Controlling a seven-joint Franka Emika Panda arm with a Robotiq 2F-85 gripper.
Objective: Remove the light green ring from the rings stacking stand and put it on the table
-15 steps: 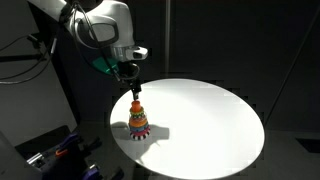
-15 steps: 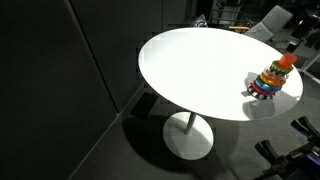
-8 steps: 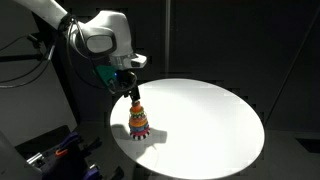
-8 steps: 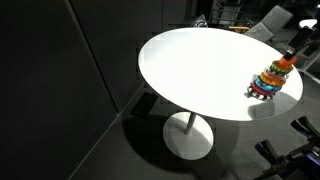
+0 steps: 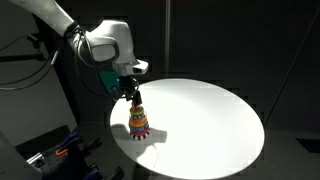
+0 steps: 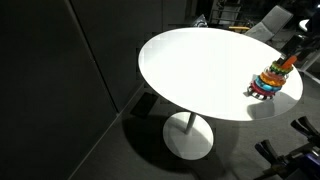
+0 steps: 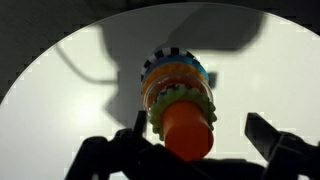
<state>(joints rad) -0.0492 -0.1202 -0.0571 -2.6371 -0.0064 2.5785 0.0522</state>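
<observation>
The rings stacking stand is a small multicoloured cone with an orange top, standing near the edge of the round white table. It also shows in an exterior view and from above in the wrist view. The light green ring sits just under the orange top piece. My gripper hangs right above the stand, open, with its fingers on either side of the orange top, not touching it. In an exterior view only its dark tip shows.
The table stands on a single white pedestal base. Dark walls and floor surround it. Dark equipment with blue parts lies on the floor beside the table. The stand is close to the table's rim.
My gripper has come down and slightly sideways toward the stand's orange top. The stand has not moved.
</observation>
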